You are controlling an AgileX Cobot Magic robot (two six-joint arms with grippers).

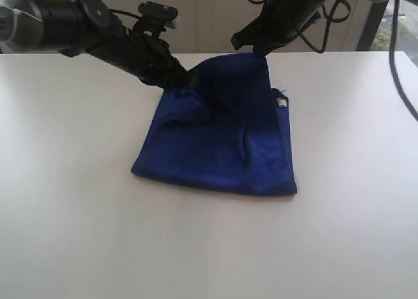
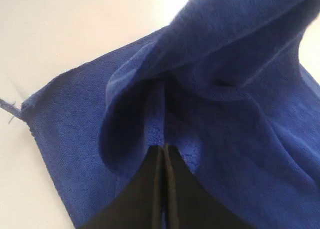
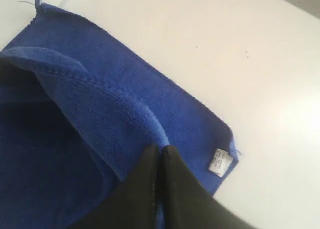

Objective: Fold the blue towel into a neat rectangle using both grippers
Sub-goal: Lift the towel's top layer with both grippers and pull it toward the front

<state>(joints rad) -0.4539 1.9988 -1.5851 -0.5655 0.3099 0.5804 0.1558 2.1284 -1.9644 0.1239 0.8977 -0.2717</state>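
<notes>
The left arm (image 1: 85, 21) reaches in from the upper left of the exterior view and slopes down toward the middle. The left gripper (image 2: 164, 149) is raised, its jaws pressed together on a fold of the blue towel (image 1: 222, 142). The right arm (image 1: 294, 12) comes down from the top right. The right gripper (image 3: 160, 150) sits higher than the left one, its jaws pinched tight on the towel's hemmed edge.

A white table (image 1: 78, 214) carries the blue towel (image 1: 222, 149), lying partly folded near its middle.
</notes>
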